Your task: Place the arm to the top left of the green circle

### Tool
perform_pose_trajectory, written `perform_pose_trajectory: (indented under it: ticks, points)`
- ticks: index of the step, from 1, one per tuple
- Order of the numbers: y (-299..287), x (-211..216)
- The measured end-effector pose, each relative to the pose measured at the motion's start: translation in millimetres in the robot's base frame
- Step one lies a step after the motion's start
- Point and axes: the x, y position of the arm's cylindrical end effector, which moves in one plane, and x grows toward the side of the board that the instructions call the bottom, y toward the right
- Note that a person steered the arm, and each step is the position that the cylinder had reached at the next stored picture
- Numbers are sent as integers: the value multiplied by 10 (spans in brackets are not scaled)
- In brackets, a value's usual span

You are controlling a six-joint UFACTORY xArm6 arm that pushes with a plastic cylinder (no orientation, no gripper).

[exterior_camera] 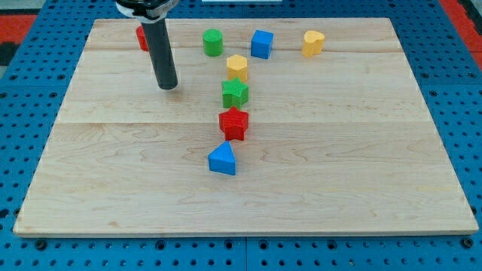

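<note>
My tip (168, 86) rests on the wooden board (113, 173). It sits left of and below the green circle (212, 42), well apart.

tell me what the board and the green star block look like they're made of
The board looks like pale wood with a smooth matt finish: grain streaks and seams between planks run across it. The green star block looks like plastic, perhaps 3D printed: fine ridged lines show on its top, though that is a guess from the texture. My tip rests on the board to its left.
</note>
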Motion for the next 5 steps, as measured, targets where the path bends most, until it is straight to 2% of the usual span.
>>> perform_pose_trajectory:
  ticks: [1, 5]
  points:
    - [0, -21]
    - [1, -1203]
